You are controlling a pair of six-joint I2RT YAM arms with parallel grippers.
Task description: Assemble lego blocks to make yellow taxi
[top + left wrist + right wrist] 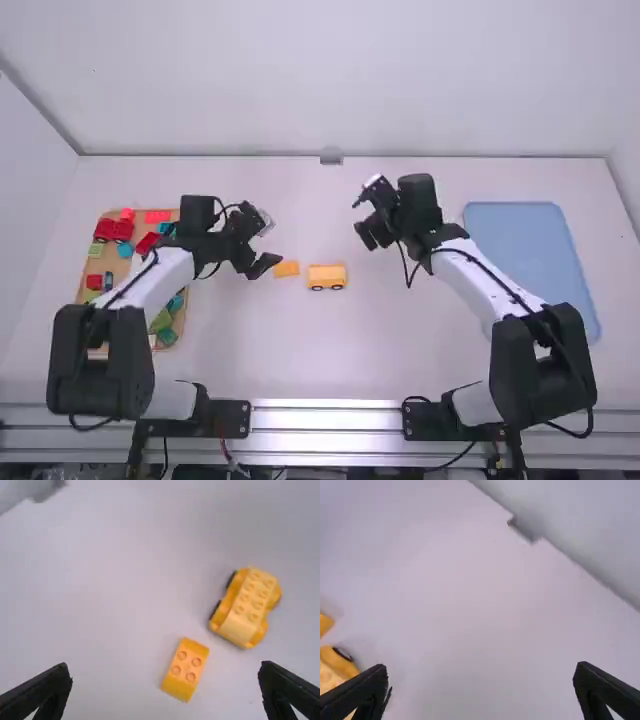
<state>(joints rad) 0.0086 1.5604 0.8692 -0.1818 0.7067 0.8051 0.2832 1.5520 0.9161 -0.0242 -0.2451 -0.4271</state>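
Left hand [258, 267] is spread wide open with nothing between its fingers, near a small yellow block [287, 269] on the white bench [300, 350]. Right hand [374, 237] is also wide open and empty, farther right and farther from the camera. A yellow car piece [327, 277] stands on black wheels just to the right of the small block, not touching it; studs run in two rows along its top. The small block has four studs. Toward the left side, a tan tray [120, 268] holds mixed coloured blocks; a blue tray [525, 240] lies at the right.
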